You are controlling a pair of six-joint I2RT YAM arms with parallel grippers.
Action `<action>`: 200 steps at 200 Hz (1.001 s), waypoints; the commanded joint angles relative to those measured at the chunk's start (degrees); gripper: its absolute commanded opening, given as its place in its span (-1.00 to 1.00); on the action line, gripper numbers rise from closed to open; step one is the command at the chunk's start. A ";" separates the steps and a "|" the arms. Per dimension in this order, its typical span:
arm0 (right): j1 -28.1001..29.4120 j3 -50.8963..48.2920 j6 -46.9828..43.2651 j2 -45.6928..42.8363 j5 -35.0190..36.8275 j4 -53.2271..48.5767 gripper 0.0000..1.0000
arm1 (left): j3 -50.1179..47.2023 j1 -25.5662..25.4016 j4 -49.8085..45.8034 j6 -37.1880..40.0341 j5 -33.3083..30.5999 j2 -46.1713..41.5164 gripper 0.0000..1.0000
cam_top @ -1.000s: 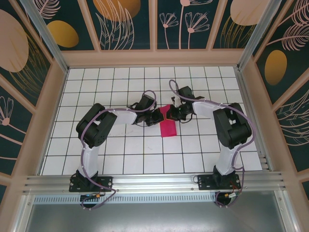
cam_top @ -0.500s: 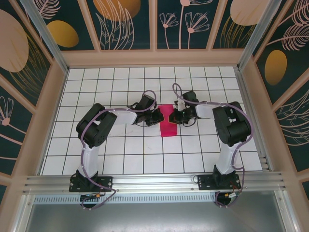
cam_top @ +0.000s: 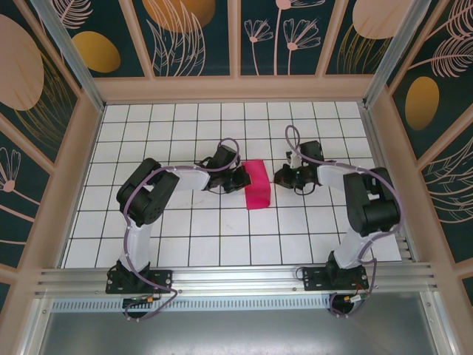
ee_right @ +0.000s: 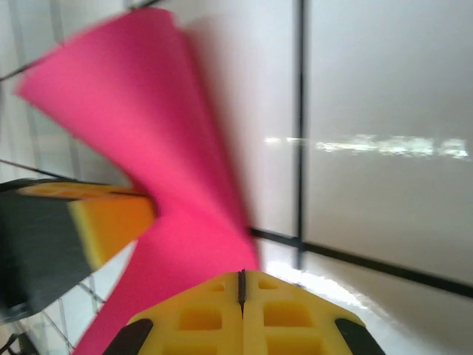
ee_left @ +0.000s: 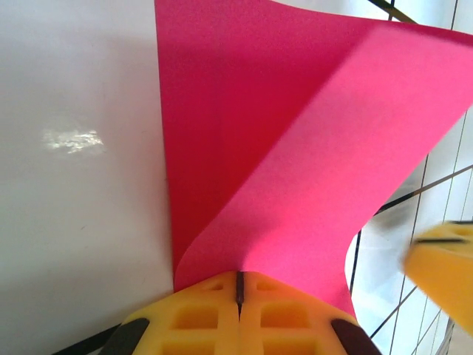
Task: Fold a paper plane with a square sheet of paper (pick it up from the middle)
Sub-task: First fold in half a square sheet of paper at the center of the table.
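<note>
Square sheet of paper (cam_top: 257, 185), bright magenta-pink, lies near the middle of the white tiled table (cam_top: 185, 222), already folded into a narrow upright strip between the two grippers. From above, the left gripper (cam_top: 241, 180) sits at the strip's left edge, touching it. The right gripper (cam_top: 279, 177) points at the strip from the other side, with a bare sliver of tile between its tip and the paper.

The overhead view gives only that flat outline. The left wrist view adds the layers: a darker layer lies on the tile, and a lighter flap (ee_left: 325, 163) rises from it in a soft curl. That flap comes straight out of the seam where the yellow fingers (ee_left: 199, 318) meet, so the left claw is clenched on the sheet. At the right edge of the same view, a blurred yellow finger (ee_left: 443, 270) of the other arm hangs close by.

In the right wrist view, the yellow fingers (ee_right: 295, 318) are pressed tight together, with only a thin dark line between them and no paper in that line. The sheet (ee_right: 148, 126) bulges up just ahead and sweeps down past their left side. Whether it brushes them is unclear because the paper is blurred. The left claw's yellow and black finger (ee_right: 103, 222) shows at the left, against the pink.
</note>
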 commanded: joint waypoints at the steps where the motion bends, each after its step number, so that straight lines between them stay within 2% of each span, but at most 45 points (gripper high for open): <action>1: 1.90 2.18 1.48 0.11 -2.63 2.87 -1.00 | -3.37 -0.14 -10.61 0.09 -6.11 4.63 -0.88; 29: 3.96 4.03 2.58 6.62 -4.11 3.65 -1.00 | -3.38 -0.13 -10.73 0.15 -6.18 4.61 -0.89; 59: 5.19 5.50 3.82 9.82 -4.90 5.77 -1.00 | -3.37 -0.09 -10.78 0.12 -6.09 4.57 -0.89; 119: 1.78 3.07 7.80 10.43 5.44 5.63 -1.00 | -4.21 -0.14 -11.12 0.27 -6.26 4.40 -0.89; 151: -1.17 1.53 10.47 9.23 8.20 6.59 -1.00 | -4.46 -0.12 -11.22 0.44 -6.36 4.39 -0.90; 174: -1.73 1.17 10.67 6.94 7.73 8.65 -1.00 | -4.43 -0.15 -11.22 0.45 -6.36 4.33 -0.90; 200: -1.08 0.20 10.38 3.75 1.40 13.97 -1.00 | -4.33 -0.10 -11.22 0.59 -6.28 4.35 -0.90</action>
